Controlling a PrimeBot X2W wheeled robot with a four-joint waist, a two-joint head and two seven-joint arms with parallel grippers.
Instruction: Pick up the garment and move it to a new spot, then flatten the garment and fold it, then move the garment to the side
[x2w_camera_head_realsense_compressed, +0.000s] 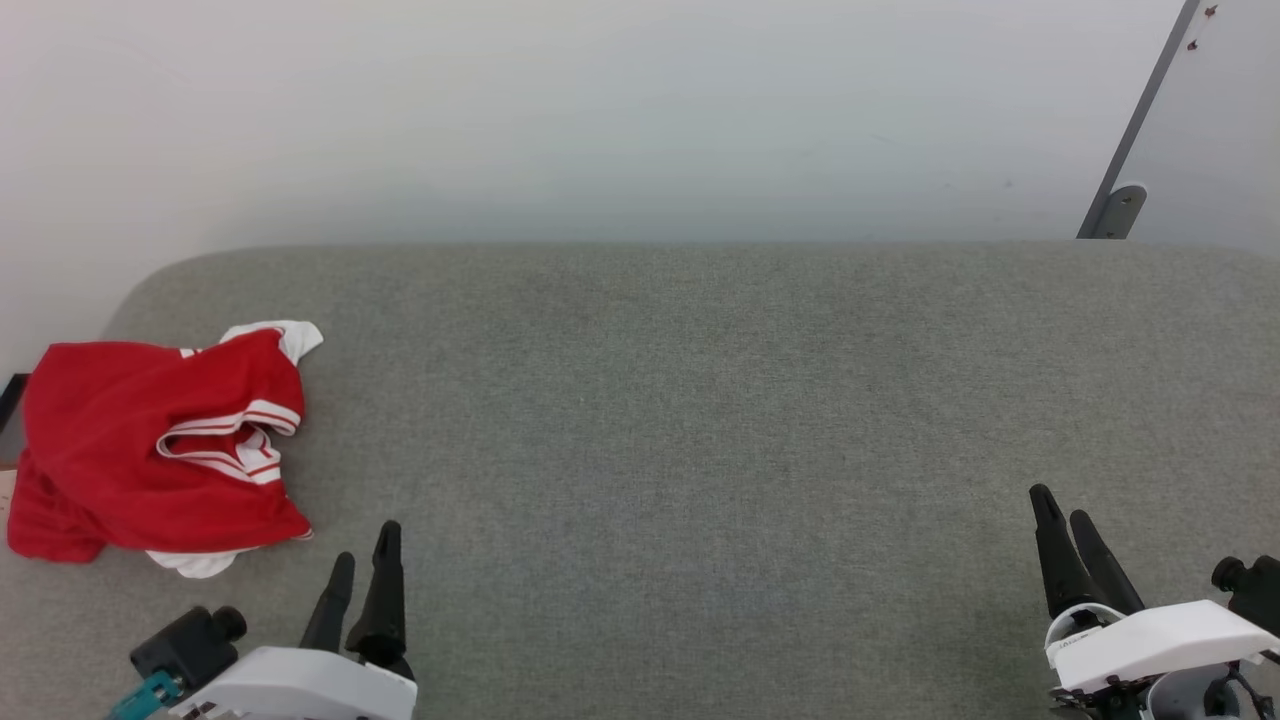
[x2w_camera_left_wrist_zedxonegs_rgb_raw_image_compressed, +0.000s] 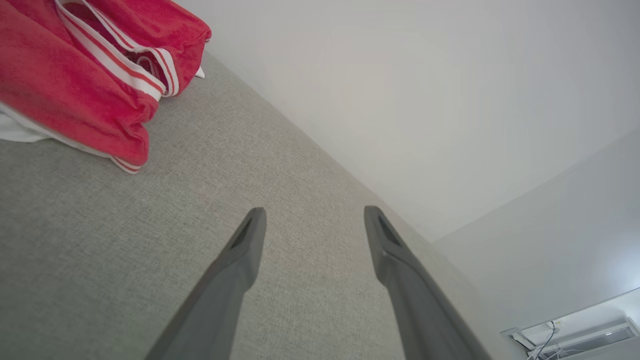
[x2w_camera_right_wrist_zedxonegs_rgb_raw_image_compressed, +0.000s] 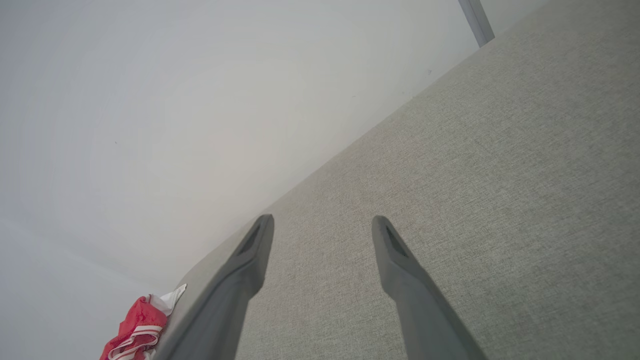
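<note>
Though near the garment (x2w_camera_head_realsense_compressed: 150, 440) crumpled at the padded surface's (x2w_camera_head_realsense_compressed: 700, 400) left edge, grips nothing. Shows left pincer (x2w_camera_head_realsense_compressed: 366, 543) and right pincer (x2w_camera_head_realsense_compressed: 1060, 505) wide open.

You're looking at a bright red soft-fabric T-shirt (x2w_camera_head_realsense_compressed: 150, 450) with white sleeves and thin red-and-white stripe trim. The woven fabric surface (x2w_camera_head_realsense_compressed: 700, 420) is plain heathered grey-green, the wall (x2w_camera_head_realsense_compressed: 600, 110) off-white. Your left end effector (x2w_camera_head_realsense_compressed: 365, 548) and right end effector (x2w_camera_head_realsense_compressed: 1062, 503) have black fingers on white housings.
</note>
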